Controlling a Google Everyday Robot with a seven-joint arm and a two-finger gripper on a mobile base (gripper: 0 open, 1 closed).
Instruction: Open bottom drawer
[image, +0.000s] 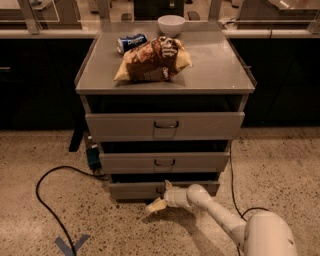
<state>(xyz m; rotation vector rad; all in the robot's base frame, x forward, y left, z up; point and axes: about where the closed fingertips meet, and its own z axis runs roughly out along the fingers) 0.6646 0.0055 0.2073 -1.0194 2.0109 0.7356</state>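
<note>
The bottom drawer is the lowest and narrowest grey front of the cabinet, just above the floor. It stands out a little from the cabinet body, with a dark gap above it. My gripper is at the centre of this drawer's front, where the handle sits, and it hides part of the handle. My white arm reaches in low from the bottom right across the floor. The middle drawer and top drawer above it show their dark loop handles.
On the cabinet top lie a chip bag, a blue can and a white bowl. A black cable loops over the speckled floor at left. Blue tape marks the floor. Dark counters stand behind.
</note>
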